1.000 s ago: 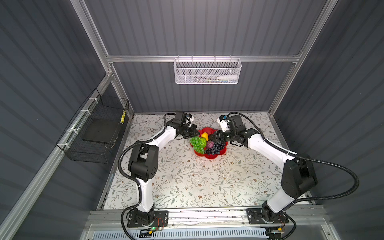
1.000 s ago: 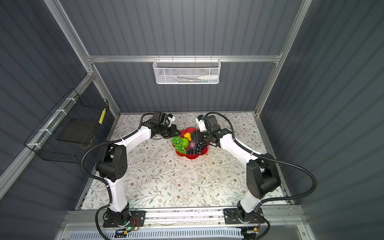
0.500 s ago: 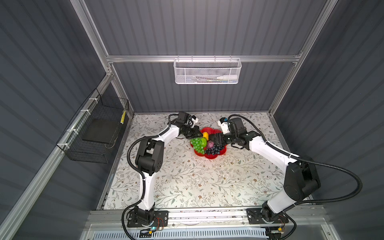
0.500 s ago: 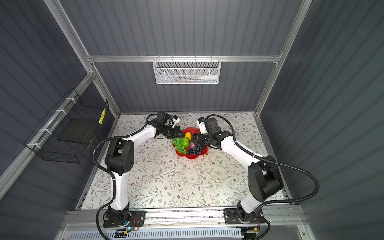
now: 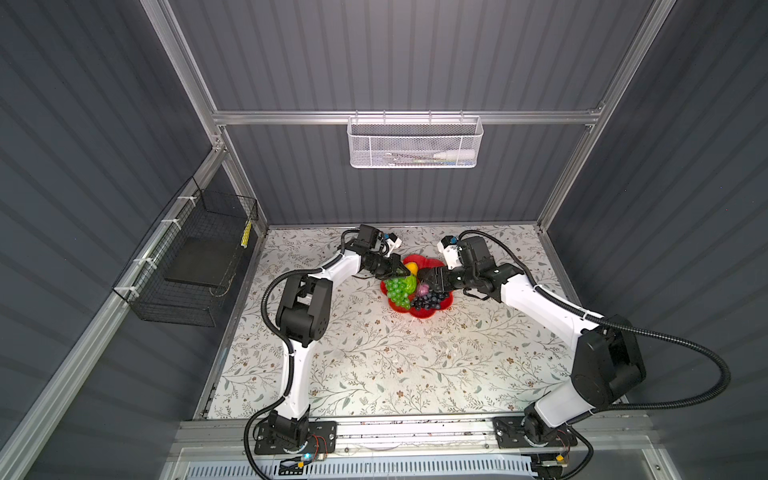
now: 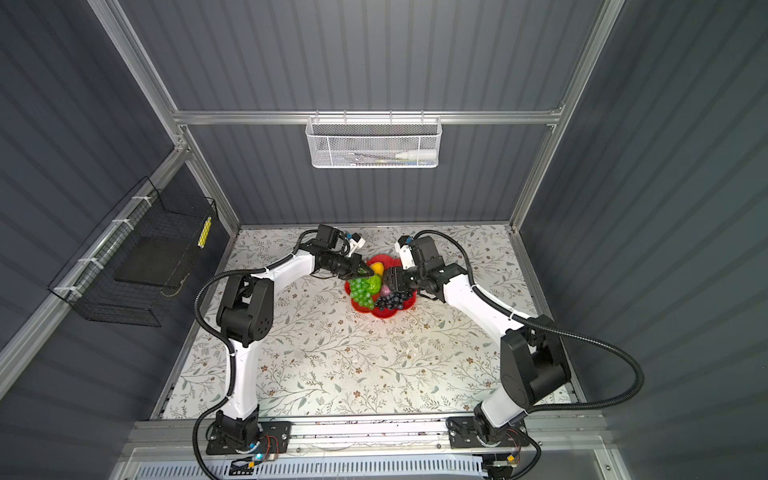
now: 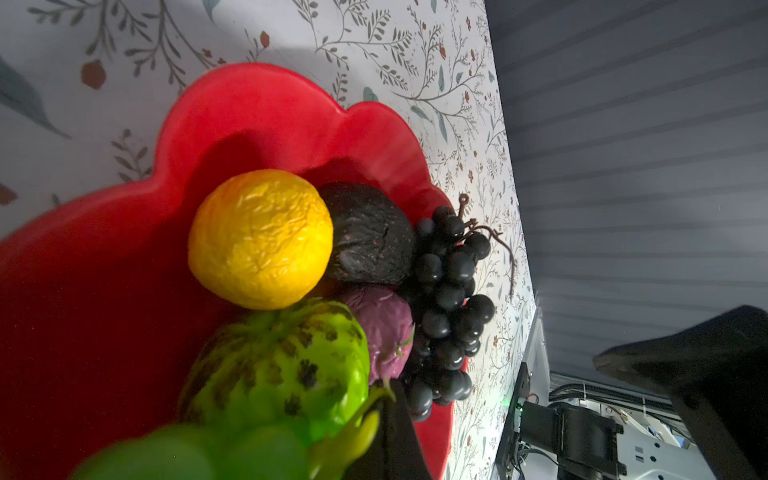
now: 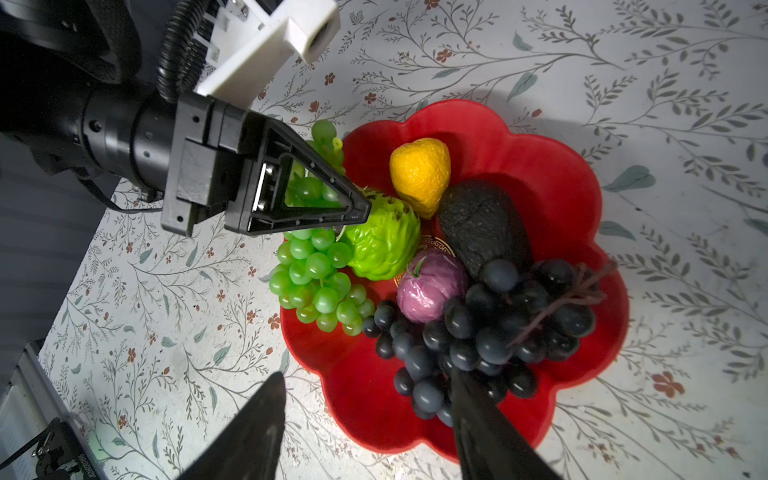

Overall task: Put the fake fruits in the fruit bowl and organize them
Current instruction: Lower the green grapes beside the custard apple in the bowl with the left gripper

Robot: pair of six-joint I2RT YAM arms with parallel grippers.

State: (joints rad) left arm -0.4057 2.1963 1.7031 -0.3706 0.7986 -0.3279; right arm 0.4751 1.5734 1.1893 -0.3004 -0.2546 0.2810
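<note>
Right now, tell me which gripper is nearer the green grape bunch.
Left. The left gripper, shut, hangs right over the green grape bunch; the right gripper, open, is across the fruit bowl by the dark grape bunch.

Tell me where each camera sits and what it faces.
Top views: high above the arms' bases, looking down on the table; both arms whole.
Left wrist: on the left arm, looking low across the fruit bowl; left gripper's tip shows.
Right wrist: on the right arm, looking down into the bowl; right gripper's open fingers show.
Shared: both wrist views show the yellow lemon.
</note>
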